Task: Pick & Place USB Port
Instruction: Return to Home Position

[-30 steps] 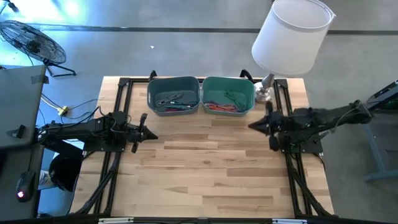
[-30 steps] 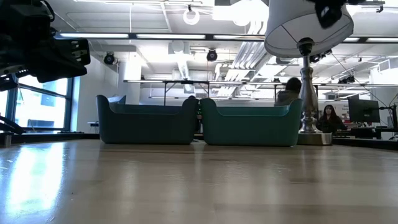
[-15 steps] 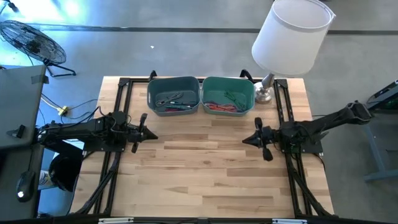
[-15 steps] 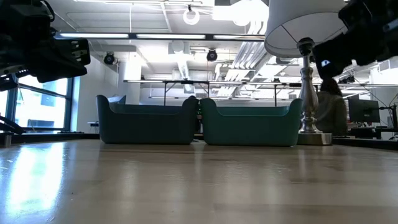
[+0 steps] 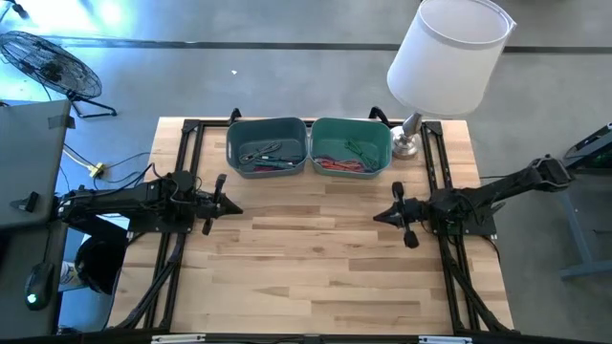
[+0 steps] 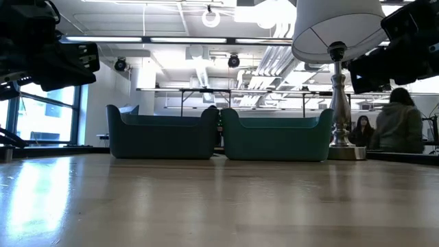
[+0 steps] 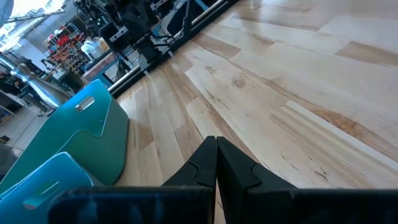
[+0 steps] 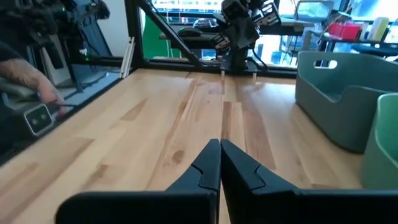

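- High view, table (image 5: 316,277): light wood; two bins touch side by side at its upper edge.
- Blue bin (image 5: 235,143): left of the pair, holding dark and blue USB cables (image 5: 266,158).
- Green bin (image 5: 386,143): right of the pair, holding orange and green USB cables (image 5: 342,162).
- Lamp (image 5: 445,57): white shade, upper right, just beside the green bin.
- Left gripper (image 5: 230,205): left of centre, below the blue bin, holding nothing.
- Right gripper (image 5: 381,215): right of centre, below the green bin, holding nothing.
- Low view: both bins stand mid-frame; left arm (image 6: 48,58) is upper left, right arm (image 6: 401,48) upper right, and a person (image 6: 398,127) sits at far right.
- Left wrist view: left gripper (image 7: 216,146) has its fingers pressed together above bare wood.
- Right wrist view: right gripper (image 8: 219,146) likewise has its fingers together.
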You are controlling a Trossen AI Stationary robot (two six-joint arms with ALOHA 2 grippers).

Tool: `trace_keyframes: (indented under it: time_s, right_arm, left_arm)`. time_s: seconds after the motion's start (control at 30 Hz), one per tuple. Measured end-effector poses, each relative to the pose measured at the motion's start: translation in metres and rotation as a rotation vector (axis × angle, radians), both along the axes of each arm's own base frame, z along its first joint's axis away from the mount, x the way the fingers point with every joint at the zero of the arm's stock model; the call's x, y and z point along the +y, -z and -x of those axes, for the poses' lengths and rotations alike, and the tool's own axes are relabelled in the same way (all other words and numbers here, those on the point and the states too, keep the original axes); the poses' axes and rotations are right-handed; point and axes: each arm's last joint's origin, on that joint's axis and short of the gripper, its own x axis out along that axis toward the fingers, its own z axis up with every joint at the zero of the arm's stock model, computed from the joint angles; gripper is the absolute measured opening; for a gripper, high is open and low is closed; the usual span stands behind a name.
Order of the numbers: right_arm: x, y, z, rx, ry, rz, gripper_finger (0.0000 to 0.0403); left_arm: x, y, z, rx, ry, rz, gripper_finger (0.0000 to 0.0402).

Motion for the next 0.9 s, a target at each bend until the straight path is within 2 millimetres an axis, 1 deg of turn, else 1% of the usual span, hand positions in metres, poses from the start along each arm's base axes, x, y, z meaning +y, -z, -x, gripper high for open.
trace_keyframes:
  time_s: [0.1, 0.27, 0.53, 0.73, 0.9]
  right_arm:
    - [-0.001, 0.000, 0.000, -0.003, 0.009, 0.036, 0.0000]
    - [-0.010, 0.000, -0.002, -0.002, 0.068, 0.064, 0.0000]
    - [-0.022, 0.003, -0.002, 0.032, 0.093, 0.015, 0.0000]
    - [-0.021, -0.001, -0.003, -0.007, 0.046, -0.003, 0.0000]
    - [-0.020, -0.002, 0.000, -0.016, 0.039, -0.021, 0.0000]
  left_arm:
    - [0.000, 0.000, 0.000, 0.000, 0.000, 0.000, 0.0001]
    - [0.000, 0.000, 0.000, 0.000, 0.000, 0.000, 0.0001]
    - [0.000, 0.000, 0.000, 0.000, 0.000, 0.000, 0.0001]
    - [0.000, 0.000, 0.000, 0.000, 0.000, 0.000, 0.0001]
    - [0.000, 0.000, 0.000, 0.000, 0.000, 0.000, 0.0001]
